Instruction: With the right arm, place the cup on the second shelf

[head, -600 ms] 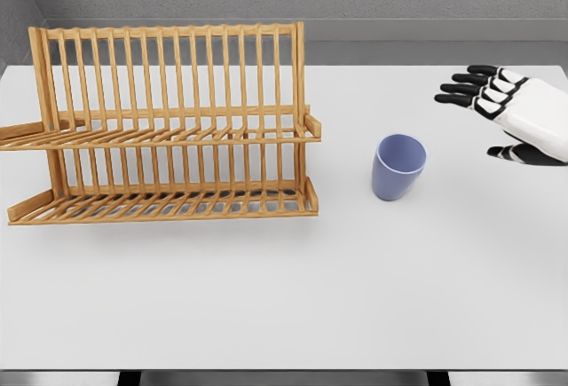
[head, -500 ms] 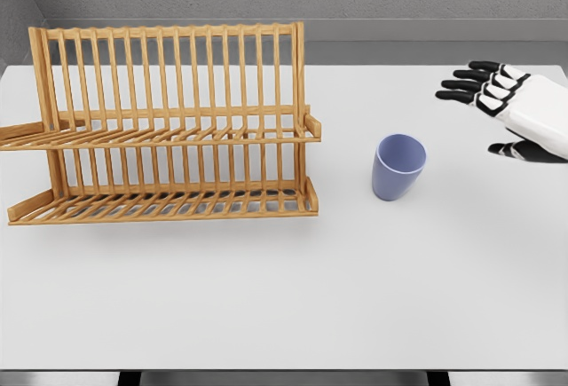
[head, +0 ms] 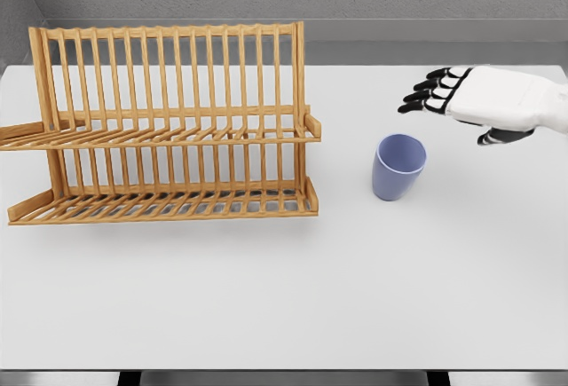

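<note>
**Reaching for the cup**

My right robot hand (head: 469,102) hovers palm down with its fingers (head: 426,96) spread and holding nothing, just above and to the right of the cup (head: 398,167). The cup stands upright on the counter (head: 284,297), mouth up, apart from the wooden rack (head: 169,124) to its left. It looks light, rigid and smooth-walled, so I judge it could slip; I would wrap the side wall below the rim. Open counter lies all around the cup. The second shelf (head: 177,134) has a raised end lip and upright slats behind, which are out of my way to the cup.
</note>
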